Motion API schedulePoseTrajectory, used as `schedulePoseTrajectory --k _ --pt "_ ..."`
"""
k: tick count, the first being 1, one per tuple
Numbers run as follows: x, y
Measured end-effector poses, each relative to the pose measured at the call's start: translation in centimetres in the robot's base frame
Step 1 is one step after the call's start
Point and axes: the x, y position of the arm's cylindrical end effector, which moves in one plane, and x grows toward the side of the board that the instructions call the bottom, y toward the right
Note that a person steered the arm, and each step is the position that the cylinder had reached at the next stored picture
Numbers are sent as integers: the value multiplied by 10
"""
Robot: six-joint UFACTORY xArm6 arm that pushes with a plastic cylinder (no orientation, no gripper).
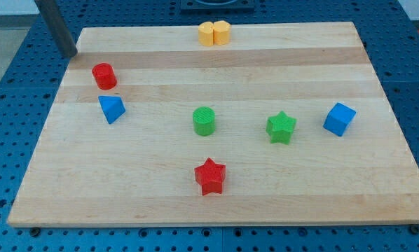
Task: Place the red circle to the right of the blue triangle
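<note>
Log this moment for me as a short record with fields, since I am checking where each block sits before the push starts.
my tip: at the board's top-left corner, up and left of the red circle, apart from it
red circle: just above the blue triangle, slightly left
blue triangle: view's left
green circle: centre
green star: right of centre
blue cube: view's right
red star: bottom centre
yellow blocks: top edge, two, touching
task state: red circle not yet right of the triangle
</note>
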Motion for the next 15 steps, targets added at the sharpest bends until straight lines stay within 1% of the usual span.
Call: schedulePoseTrajectory --k 1,2,3,4,5,6,7,8,9,10,11,12,13,14,15 --pt "33 17" --pt "64 64" --pt "94 125" --pt "89 140" --pt "52 130" --pt "43 147" --pt "68 154" --pt "110 148" --pt "127 148" --pt "100 148" --pt "83 150" --pt "97 166" --pt "137 166" --pt "146 166" --pt "106 169"
